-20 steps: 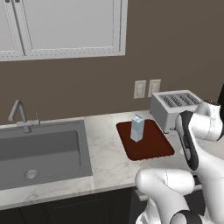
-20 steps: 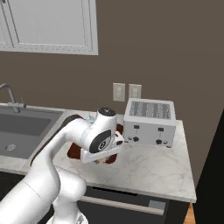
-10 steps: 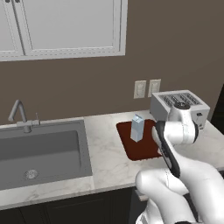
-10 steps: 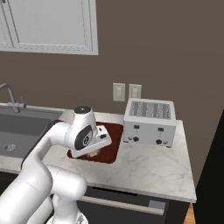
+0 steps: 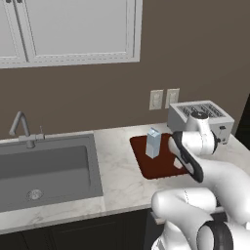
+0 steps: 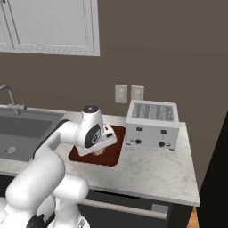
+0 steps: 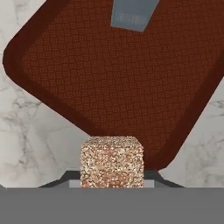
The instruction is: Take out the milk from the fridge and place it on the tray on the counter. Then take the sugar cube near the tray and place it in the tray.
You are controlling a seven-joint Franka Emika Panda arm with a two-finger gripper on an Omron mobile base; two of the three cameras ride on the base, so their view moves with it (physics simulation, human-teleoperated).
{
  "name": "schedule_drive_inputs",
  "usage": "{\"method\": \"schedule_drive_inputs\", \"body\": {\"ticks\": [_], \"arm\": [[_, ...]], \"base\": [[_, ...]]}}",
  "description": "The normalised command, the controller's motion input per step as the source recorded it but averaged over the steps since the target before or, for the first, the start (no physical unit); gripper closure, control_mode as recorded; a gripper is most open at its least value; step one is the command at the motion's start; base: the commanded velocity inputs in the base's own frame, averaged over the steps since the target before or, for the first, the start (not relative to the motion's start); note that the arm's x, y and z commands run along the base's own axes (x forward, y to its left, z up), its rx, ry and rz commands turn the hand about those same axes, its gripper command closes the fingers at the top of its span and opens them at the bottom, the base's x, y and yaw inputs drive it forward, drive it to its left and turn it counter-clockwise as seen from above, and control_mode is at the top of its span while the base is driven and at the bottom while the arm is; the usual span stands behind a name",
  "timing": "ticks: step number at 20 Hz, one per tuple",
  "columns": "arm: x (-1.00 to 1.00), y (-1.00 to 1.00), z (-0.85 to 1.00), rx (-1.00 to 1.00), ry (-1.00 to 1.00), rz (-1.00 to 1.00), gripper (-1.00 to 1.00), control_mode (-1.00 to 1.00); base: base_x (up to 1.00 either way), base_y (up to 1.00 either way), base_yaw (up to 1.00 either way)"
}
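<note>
Sugar cube (image 7: 112, 161) pinched between gripper (image 7: 112, 177) jaws above tray (image 7: 87, 78) edge

Glossy white rounded arm (image 5: 205, 171) with dark joints.

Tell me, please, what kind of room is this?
Most likely a home kitchen, in simulation: a white-grey marbled stone counter with an inset grey sink, a silver four-slot toaster, and white wall cabinets above.
</note>
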Motion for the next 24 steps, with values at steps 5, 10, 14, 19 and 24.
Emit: {"method": "schedule_drive_inputs", "body": {"ticks": [5, 10, 14, 19, 24], "arm": [[0.31, -0.01, -0.14, 0.03, 0.0, 0.01, 1.0, -1.0], [0.21, 0.0, -0.24, 0.0, 0.0, 0.0, 1.0, -1.0], [0.08, 0.0, -0.32, 0.0, 0.0, 0.0, 1.0, -1.0], [0.02, 0.0, -0.37, 0.0, 0.0, 0.0, 1.0, -1.0], [0.09, 0.0, -0.27, 0.0, 0.0, 0.0, 1.0, -1.0]], "base": [[0.0, 0.0, 0.0], [0.0, 0.0, 0.0], [0.0, 0.0, 0.0], [0.0, 0.0, 0.0], [0.0, 0.0, 0.0]]}}
